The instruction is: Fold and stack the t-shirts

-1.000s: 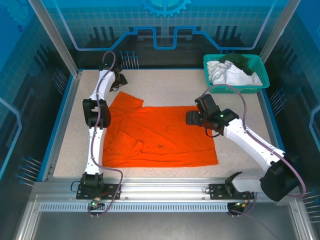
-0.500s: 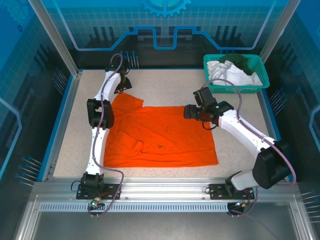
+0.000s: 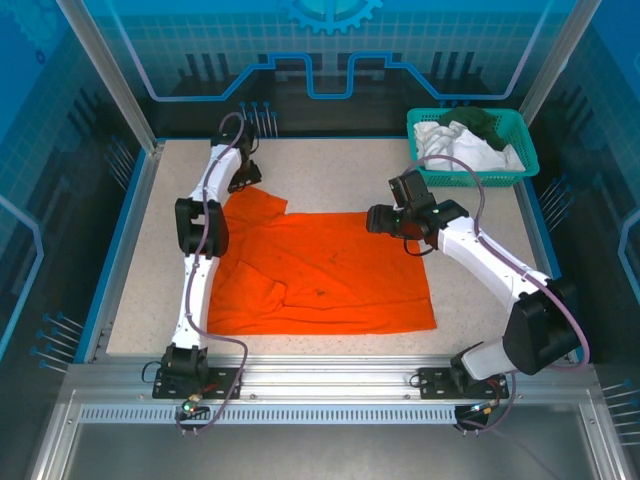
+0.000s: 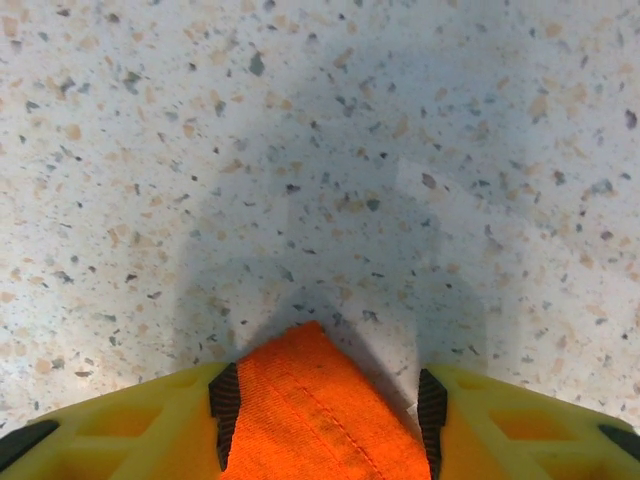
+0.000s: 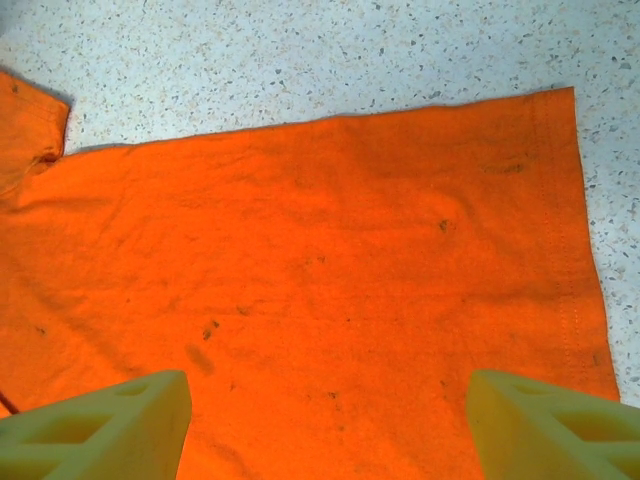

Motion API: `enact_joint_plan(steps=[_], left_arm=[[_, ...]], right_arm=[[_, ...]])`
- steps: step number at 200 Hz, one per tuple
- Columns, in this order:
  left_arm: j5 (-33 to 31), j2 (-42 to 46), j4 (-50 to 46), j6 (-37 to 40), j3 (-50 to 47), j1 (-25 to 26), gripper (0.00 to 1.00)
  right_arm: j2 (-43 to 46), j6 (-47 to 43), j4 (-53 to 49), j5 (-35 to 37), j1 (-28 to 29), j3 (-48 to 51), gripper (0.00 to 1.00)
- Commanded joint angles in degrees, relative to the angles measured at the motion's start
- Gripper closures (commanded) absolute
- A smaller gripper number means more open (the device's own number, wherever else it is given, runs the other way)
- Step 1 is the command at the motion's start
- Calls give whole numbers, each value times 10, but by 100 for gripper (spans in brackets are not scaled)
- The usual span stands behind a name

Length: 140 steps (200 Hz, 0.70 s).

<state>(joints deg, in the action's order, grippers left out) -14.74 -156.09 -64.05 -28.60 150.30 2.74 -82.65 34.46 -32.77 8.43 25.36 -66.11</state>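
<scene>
A bright orange t-shirt (image 3: 320,270) lies spread flat on the speckled table, one sleeve (image 3: 258,203) pointing to the far left. My left gripper (image 3: 246,176) is low at the tip of that sleeve. In the left wrist view the sleeve tip (image 4: 315,400) lies between the black pads (image 4: 224,415); fabric touches the left pad and a gap remains at the right one, so the left gripper (image 4: 328,412) is open. My right gripper (image 3: 380,218) hovers over the shirt's far right edge, its fingers (image 5: 545,425) wide apart above the orange cloth (image 5: 320,250), holding nothing.
A teal mesh basket (image 3: 522,135) stands at the far right corner, holding white t-shirts (image 3: 455,150) and a dark green one (image 3: 482,120). Bare table (image 3: 330,170) lies beyond the shirt's far edge. Blue walls and metal posts ring the table.
The left gripper has come down onto the sleeve tip and its jaws have narrowed. The right gripper has moved away from me, up to the shirt's far right edge.
</scene>
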Motion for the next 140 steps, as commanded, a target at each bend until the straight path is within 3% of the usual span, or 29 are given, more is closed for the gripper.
enact_joint_plan(steps=[1,80,109,140], left_arm=[[9,-22,-15,-16,14,-10,47],[21,-19,-14,-8,12,-10,62],[23,-13,-9,-2,4,-10,69],[18,6,4,7,-21,-10,71]], right_arm=[[-3,8,9,-9,-12,-1,26],[-91,3,-6,-7,-88,-57,32],[-153,-18,-12,17,-136,-98,45],[-233,-61,7,6,-164,-158,46]])
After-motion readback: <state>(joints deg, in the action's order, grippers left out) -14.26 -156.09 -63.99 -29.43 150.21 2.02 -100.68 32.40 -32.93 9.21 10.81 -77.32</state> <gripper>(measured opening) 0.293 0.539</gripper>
